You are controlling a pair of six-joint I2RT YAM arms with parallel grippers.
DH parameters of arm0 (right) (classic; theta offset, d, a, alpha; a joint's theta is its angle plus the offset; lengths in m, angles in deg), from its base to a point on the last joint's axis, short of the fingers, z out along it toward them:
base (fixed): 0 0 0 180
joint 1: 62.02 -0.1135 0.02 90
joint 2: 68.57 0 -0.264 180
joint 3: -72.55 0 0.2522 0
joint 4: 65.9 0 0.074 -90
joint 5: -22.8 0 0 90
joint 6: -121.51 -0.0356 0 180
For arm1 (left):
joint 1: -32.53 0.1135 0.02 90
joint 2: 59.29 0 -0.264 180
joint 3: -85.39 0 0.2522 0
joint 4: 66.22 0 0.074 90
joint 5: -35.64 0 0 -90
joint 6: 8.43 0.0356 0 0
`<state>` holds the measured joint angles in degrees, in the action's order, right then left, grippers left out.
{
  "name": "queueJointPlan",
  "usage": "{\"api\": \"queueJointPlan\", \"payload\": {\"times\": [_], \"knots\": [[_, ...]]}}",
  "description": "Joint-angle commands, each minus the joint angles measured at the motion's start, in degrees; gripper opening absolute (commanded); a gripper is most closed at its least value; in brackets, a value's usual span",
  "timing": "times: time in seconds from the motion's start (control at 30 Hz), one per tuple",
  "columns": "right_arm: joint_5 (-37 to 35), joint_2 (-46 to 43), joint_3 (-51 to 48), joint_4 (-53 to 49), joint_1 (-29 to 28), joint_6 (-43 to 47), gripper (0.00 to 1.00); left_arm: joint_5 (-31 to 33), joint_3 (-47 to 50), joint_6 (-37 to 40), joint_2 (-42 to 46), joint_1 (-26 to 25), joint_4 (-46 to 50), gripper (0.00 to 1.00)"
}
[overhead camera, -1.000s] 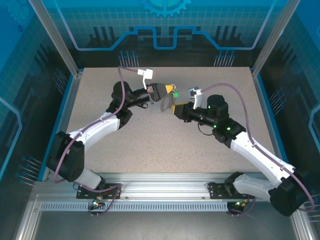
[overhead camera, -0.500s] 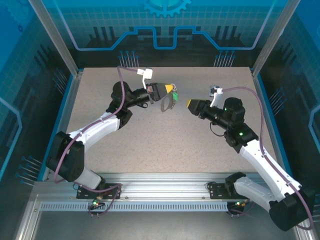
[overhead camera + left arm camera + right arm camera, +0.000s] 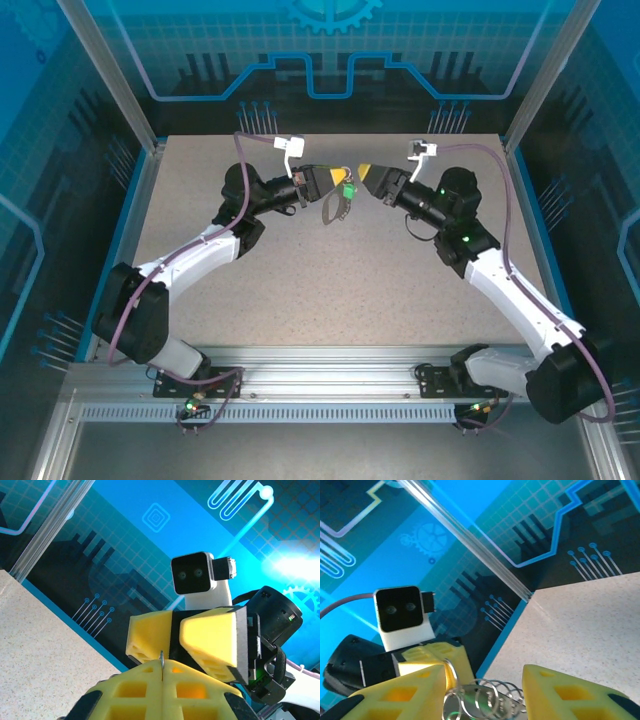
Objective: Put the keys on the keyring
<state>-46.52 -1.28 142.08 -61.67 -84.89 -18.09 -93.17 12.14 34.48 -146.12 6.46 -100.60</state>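
Holding: left pincer clenched on keyring, aloft over worktop.
Right pincer: released, jaws just short of the silvery coil.
Key: dangles at the keyring; probably threaded, seating unconfirmed.

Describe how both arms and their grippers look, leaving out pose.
The left arm and right arm have white links and black joints, each trailing a purple cable. The left gripper and right gripper have yellow, hollow-gridded fingers. A white boxy camera tops each wrist; green lights glow on the right arm.
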Motion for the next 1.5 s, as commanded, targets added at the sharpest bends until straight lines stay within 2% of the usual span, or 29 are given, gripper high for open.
{"api": "queueJointPlan", "payload": {"times": [0.0,0.2,0.4,0.8,1.0,1.1,1.2,1.3,1.47], "knots": [[1.89,1.7,2.71,4.14,-1.34,-0.71,0.46,-1.18,-0.18,-0.2,0.43,-0.48,-3.1,0.0],[2.69,3.85,3.47,4.96,-2.66,-0.79,0.43,-1.18,-0.37,-0.16,0.41,-0.48,-3.05,0.0],[3.3,4.68,3.35,5.73,-3.14,-0.91,0.34,-1.18,-0.37,-0.11,0.51,-0.48,-3.09,0.0],[7.84,6.78,3.8,8.55,-3.23,-1.94,0.0,-1.1,-0.63,-0.02,0.33,-0.57,-2.92,0.0],[7.92,6.61,3.29,8.46,-2.24,-1.72,0.0,-1.17,-0.94,0.8,0.82,-0.48,-1.45,0.0],[8.55,6.16,2.99,8.05,-0.75,-1.64,0.0,-1.44,-1.17,2.16,1.54,-0.3,0.44,0.17],[9.6,5.93,2.98,7.13,0.52,-1.3,0.0,-2.11,-1.93,3.4,1.84,-0.11,2.37,0.3],[10.54,5.9,3.21,6.22,1.43,-0.86,0.0,-2.65,-2.39,3.67,1.75,0.05,3.03,0.38],[11.71,6.08,3.14,5.43,2.09,-0.36,0.0,-3.2,-2.82,3.82,1.31,0.22,3.56,0.44]]}}
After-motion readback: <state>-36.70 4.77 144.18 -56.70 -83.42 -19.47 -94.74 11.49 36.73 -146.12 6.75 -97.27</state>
